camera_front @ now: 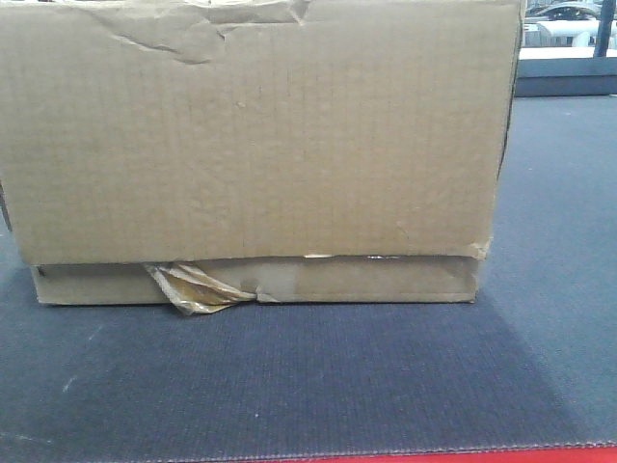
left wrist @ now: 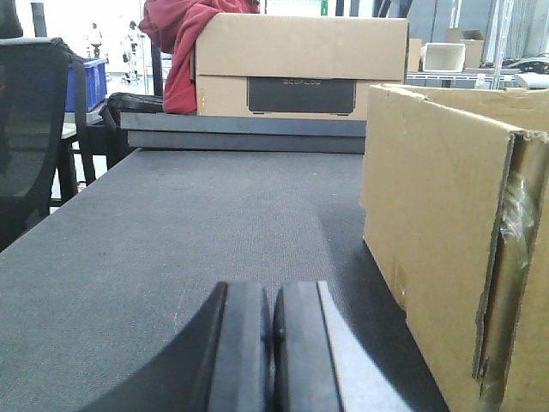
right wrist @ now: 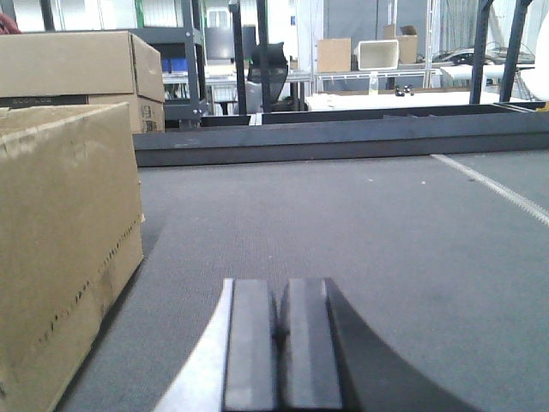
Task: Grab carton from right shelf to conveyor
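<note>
Left gripper [left wrist: 273, 343]: nearest thing in the left wrist view, low over the belt; its two dark fingers [left wrist: 244, 352] are pressed together with nothing between them.
Right gripper [right wrist: 280, 348]: nearest thing in the right wrist view, also low over the belt; its fingers [right wrist: 250, 343] meet pad to pad and grasp nothing.
Red strip [camera_front: 540, 453]: thin line along the near edge of the belt in the front view.
Conveyor [camera_front: 308, 386]: flat dark grey woven belt, stretching from the near edge to a dark rail at the far end.
Carton [camera_front: 251, 145]: sits upright on the belt, filling most of the front view; it lies between the two grippers, just right of the left one and just left of the right one, touched by neither.
Carton top edge: creased and dented near the left-centre.
Tape [camera_front: 198, 287]: crinkled, yellowish, hanging loose from the bottom seam down to the belt.
Second box [left wrist: 300, 64]: brown, beyond the far end of the belt.
Red cloth [left wrist: 176, 43]: draped over the left side of that far box.
Blue bin [left wrist: 86, 81]: far left, behind a dark chair.
</note>
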`<state>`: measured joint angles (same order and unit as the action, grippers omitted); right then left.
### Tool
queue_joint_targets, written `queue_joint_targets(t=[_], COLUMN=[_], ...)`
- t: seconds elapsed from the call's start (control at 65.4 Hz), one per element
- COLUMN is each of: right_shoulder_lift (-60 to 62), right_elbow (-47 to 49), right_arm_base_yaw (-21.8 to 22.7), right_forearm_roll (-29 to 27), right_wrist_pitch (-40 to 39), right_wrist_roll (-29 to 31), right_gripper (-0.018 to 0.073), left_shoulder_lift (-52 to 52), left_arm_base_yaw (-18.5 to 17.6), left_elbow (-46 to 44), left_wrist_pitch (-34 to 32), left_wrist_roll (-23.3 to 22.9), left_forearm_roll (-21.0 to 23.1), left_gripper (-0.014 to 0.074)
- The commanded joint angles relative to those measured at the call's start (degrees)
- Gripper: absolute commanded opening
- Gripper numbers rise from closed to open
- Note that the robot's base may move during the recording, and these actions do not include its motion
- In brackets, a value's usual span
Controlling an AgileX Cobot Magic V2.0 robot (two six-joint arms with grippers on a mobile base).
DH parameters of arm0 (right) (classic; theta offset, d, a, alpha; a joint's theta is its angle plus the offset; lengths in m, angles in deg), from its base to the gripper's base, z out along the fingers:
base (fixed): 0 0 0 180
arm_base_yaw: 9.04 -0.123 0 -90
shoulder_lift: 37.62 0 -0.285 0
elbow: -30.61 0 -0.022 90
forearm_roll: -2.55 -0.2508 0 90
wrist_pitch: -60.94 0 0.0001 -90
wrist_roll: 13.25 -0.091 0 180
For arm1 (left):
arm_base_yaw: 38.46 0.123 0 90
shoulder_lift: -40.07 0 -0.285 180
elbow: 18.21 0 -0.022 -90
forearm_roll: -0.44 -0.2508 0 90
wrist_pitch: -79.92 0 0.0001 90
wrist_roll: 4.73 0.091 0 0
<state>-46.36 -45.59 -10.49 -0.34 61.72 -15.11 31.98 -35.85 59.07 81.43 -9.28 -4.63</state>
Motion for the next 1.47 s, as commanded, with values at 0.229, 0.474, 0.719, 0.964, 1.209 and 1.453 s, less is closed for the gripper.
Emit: queue_joint_targets(t=[0.229, 0.474, 0.719, 0.964, 1.209, 1.453], right_shoulder_lift=[0.95, 0.95, 0.95, 0.95, 0.95, 0.95], right_elbow=[-1.01, -1.01, -1.01, -1.01, -1.01, -1.01], right_arm_base_yaw=[0.34, 0.34, 0.34, 0.34, 0.34, 0.34], right_forearm_roll=[-0.91, -0.91, -0.91, -0.91, -0.91, -0.91], right_wrist_pitch=[-1.21, -1.21, -1.21, -1.21, -1.21, -1.21], right_wrist_roll=[0.48, 0.48, 0.48, 0.48, 0.48, 0.48], right_gripper=[-0.0069, -0.0069, -0.0069, -0.0069, -0.0069, -0.0069], left_shoulder_lift=[0.30, 0.30, 0.30, 0.30, 0.30, 0.30], left_arm_base_yaw=[0.01, 0.01, 0.01, 0.01, 0.01, 0.01], left_elbow=[-0.06, -0.06, -0.06, -0.06, -0.06, -0.06], left_wrist_pitch=[-1.02, -1.02, -1.02, -1.02, -1.02, -1.02], left_wrist_roll=[0.11, 0.11, 0.11, 0.11, 0.11, 0.11], left_forearm_roll=[0.22, 0.22, 0.22, 0.22, 0.22, 0.22], left_gripper=[0.0015, 0.0015, 0.0015, 0.0015, 0.0015, 0.0015])
